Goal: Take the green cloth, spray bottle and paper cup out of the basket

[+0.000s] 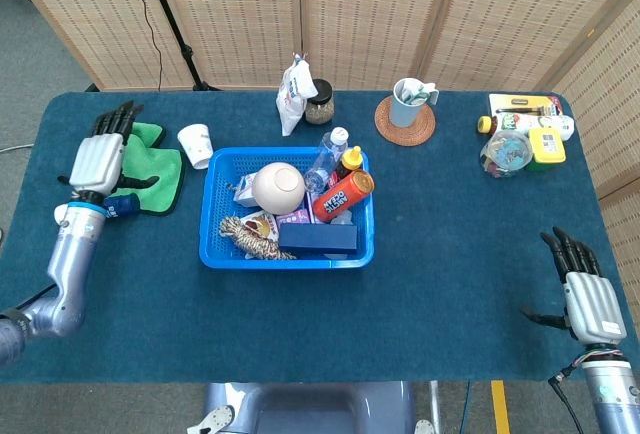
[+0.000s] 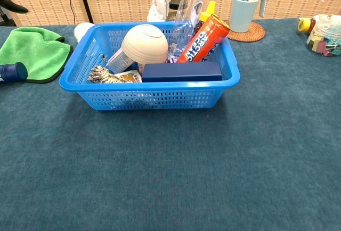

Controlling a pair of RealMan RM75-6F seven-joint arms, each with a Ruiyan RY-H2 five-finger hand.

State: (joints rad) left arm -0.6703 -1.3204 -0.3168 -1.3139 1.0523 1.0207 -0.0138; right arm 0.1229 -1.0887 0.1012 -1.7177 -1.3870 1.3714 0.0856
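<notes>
The white paper cup (image 1: 197, 144) sits on the table just left of the blue basket (image 1: 288, 259), free of any hand; in the chest view only the cup's top (image 2: 82, 29) shows behind the basket's corner (image 2: 72, 79). The green cloth (image 1: 155, 169) lies flat at the table's left, also in the chest view (image 2: 33, 52). The spray bottle (image 1: 125, 204) lies by the cloth, mostly hidden under my left hand (image 1: 100, 159), its blue end (image 2: 10, 72) showing. My left hand hovers open over the cloth. Near the front right edge, my right hand (image 1: 585, 294) is open and holds nothing.
The basket holds a cream bowl (image 1: 278, 186), an orange can (image 1: 343, 195), a clear bottle (image 1: 325, 159), a dark blue box (image 1: 318, 238) and a rope toy (image 1: 245, 234). A mug on a coaster (image 1: 407, 104), a bag (image 1: 292, 89) and small containers (image 1: 525, 134) line the back.
</notes>
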